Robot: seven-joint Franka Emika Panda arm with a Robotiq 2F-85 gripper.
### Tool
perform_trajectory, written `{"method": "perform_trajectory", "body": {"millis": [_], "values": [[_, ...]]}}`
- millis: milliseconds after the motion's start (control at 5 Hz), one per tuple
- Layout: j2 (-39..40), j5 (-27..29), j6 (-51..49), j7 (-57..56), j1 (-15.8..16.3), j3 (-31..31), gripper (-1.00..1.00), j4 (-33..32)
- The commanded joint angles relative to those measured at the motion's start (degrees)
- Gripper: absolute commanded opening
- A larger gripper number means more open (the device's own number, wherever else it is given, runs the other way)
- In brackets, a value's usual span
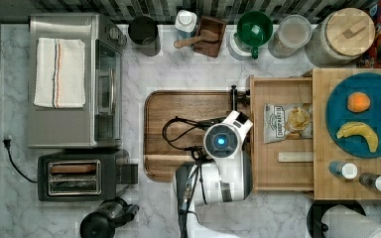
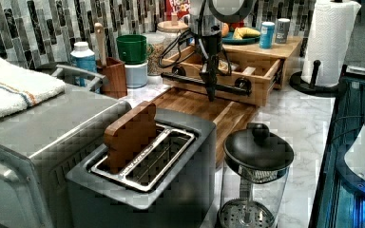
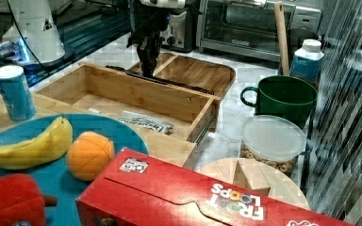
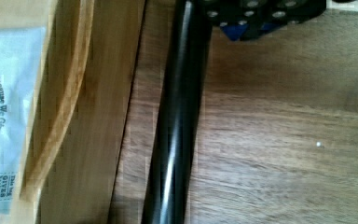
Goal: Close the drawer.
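Looking down in the top view, the shallow light-wood drawer (image 1: 283, 134) with raised rims stands pulled out from under the pale wooden slab (image 1: 357, 134) that carries a blue plate (image 1: 364, 116) of fruit, and a snack packet (image 1: 287, 121) lies inside it; the white arm's wrist sits over the drawer's front edge, above the darker brown rounded-corner cutting board (image 1: 178, 134), so the gripper itself is hidden below it. In the left view, the dark gripper (image 2: 211, 90) hangs straight down at the long black bar handle (image 2: 204, 81) fixed across the drawer front, its tip reaching just past the bar toward the board, and the fingers are closed. In the right view, the gripper (image 3: 147, 68) comes down on the outer side of the front panel, at or against the handle, with the open drawer between it and the slab. In the wrist view, the black bar (image 4: 175, 116) runs across the picture beside the drawer's pale rim (image 4: 67, 93), with the brown board beyond. The step in hand appears to be lining up against the handle or front; the drawer is not yet closed. The next move likely calls for a steady, level push along the runners toward the slab, kept square so it does not jam.
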Motion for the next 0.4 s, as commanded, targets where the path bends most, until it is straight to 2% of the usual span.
{"method": "perform_trajectory", "body": {"millis": [200, 400], "values": [[-1.17, 1.77, 10.54, -7.44, -6.83, -6.42, -1.0, 5.43], [-1.08, 4.09, 14.45, -11.48, -7.34, -8.93, -1.0, 5.64]]}}
